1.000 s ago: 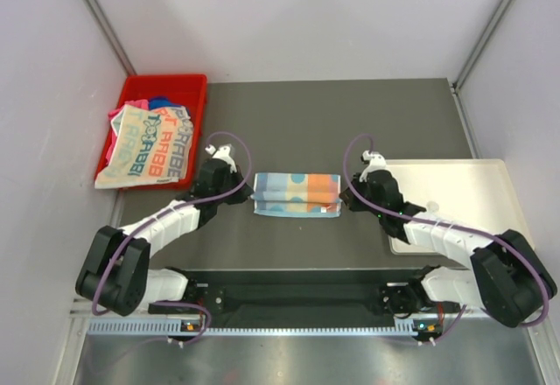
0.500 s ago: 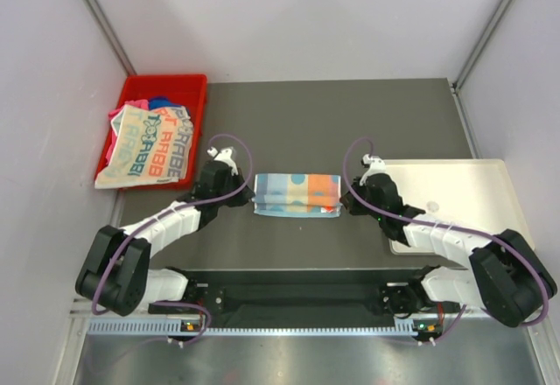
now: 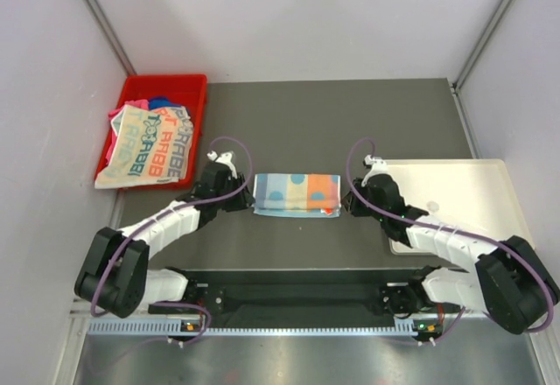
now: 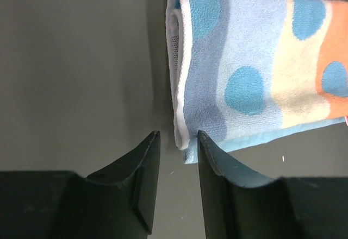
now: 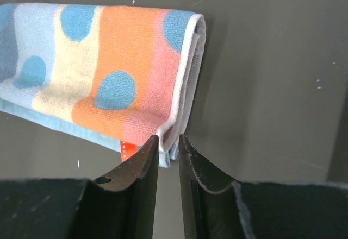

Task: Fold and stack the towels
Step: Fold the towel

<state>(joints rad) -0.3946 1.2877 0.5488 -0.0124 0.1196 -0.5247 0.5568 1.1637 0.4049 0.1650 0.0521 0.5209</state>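
Lying folded on the table (image 3: 350, 114), the patterned towel (image 3: 296, 193) has one corner just off our left gripper's (image 4: 177, 136) released jaws and another inside our right gripper's (image 5: 168, 138) narrow gap; whether it is pinched, we cannot tell.

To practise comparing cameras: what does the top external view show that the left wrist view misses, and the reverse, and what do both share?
Top external only: the red bin heaped with towels, and the white tray. Left wrist only: the layered end of the folded towel, with the left gripper jaws apart at its corner. Both: that towel on the dark table.
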